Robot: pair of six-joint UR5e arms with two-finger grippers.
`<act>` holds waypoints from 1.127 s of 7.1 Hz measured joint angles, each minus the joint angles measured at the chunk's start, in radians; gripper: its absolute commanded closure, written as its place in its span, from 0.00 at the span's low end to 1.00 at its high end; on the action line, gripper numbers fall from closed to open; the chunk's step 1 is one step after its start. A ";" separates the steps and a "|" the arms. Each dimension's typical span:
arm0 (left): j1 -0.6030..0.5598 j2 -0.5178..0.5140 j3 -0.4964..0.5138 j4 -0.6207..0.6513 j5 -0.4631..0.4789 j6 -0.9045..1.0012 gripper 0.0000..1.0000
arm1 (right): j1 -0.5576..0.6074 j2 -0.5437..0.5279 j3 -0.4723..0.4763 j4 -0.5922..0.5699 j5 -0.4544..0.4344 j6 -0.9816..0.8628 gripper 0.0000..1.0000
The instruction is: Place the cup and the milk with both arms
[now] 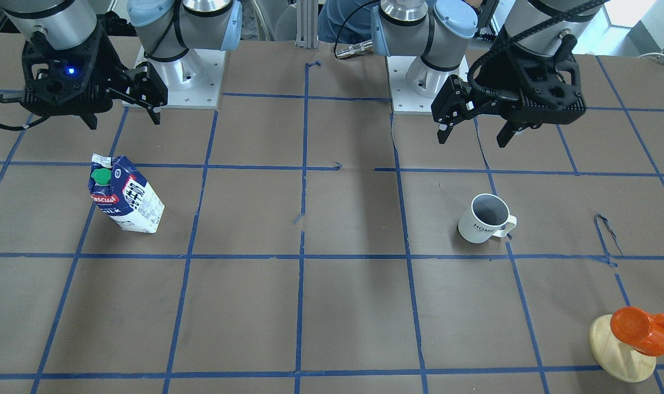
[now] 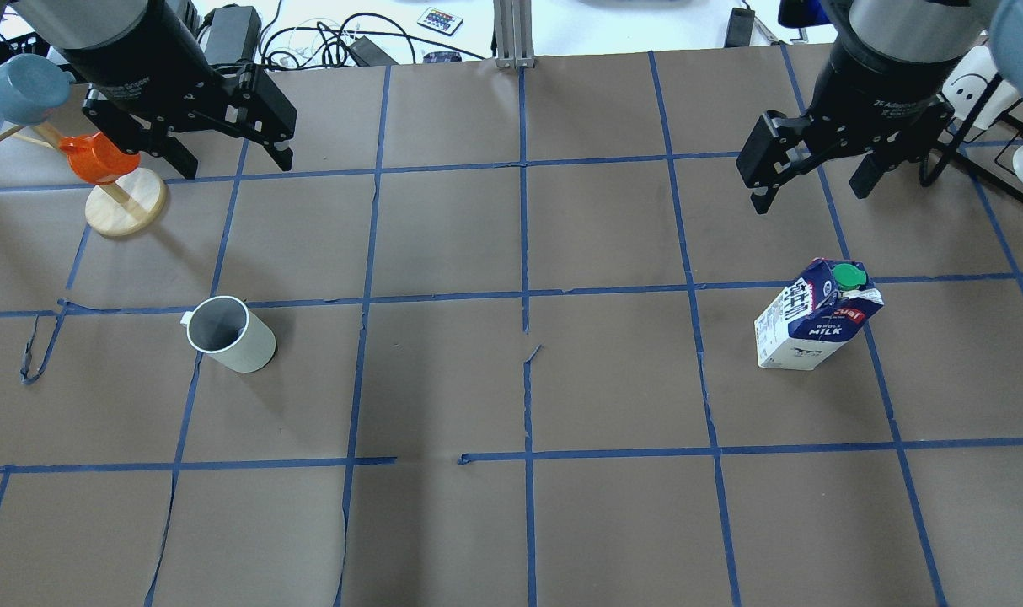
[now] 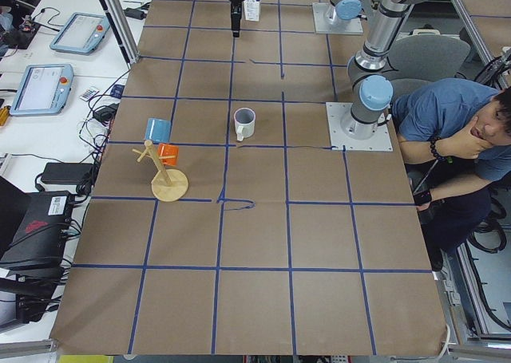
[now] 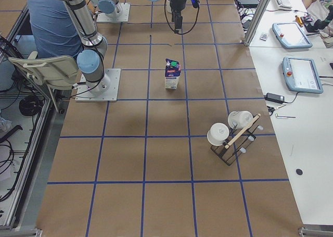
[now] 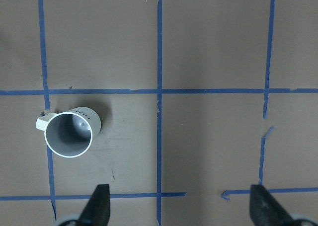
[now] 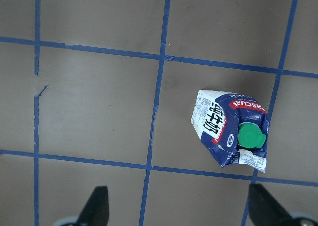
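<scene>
The cup [image 2: 229, 335] is a white mug with a grey inside. It stands upright on the table's left half and also shows in the front view [image 1: 485, 219] and the left wrist view [image 5: 69, 134]. The milk [image 2: 815, 324] is a blue-white carton with a green cap. It stands on the right half and also shows in the front view [image 1: 125, 200] and the right wrist view [image 6: 231, 129]. My left gripper [image 2: 235, 164] is open and empty, high above the table, apart from the cup. My right gripper [image 2: 811, 196] is open and empty, high above the milk's area.
A wooden stand [image 2: 124, 211] with an orange cup [image 2: 99, 160] and a blue cup [image 2: 23, 84] is at the far left. A rack with white cups [image 4: 231, 135] stands at the right end. A person [image 3: 455, 132] sits behind the robot bases.
</scene>
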 measured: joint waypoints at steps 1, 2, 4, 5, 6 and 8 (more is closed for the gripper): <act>0.002 -0.010 -0.018 0.020 0.002 0.006 0.00 | -0.012 0.002 0.002 0.002 -0.001 0.002 0.00; 0.015 -0.018 -0.058 0.044 0.002 0.008 0.00 | -0.038 0.010 0.009 0.004 0.000 0.002 0.00; 0.096 -0.031 -0.210 0.134 0.001 0.049 0.00 | -0.087 0.039 0.018 -0.001 0.001 -0.007 0.00; 0.131 -0.039 -0.293 0.205 0.011 0.090 0.00 | -0.100 0.053 0.020 -0.007 0.002 -0.009 0.00; 0.154 -0.052 -0.364 0.277 0.029 0.126 0.00 | -0.111 0.070 0.021 -0.017 0.004 -0.011 0.00; 0.187 -0.081 -0.480 0.416 0.044 0.245 0.01 | -0.146 0.119 0.028 -0.067 0.006 -0.057 0.00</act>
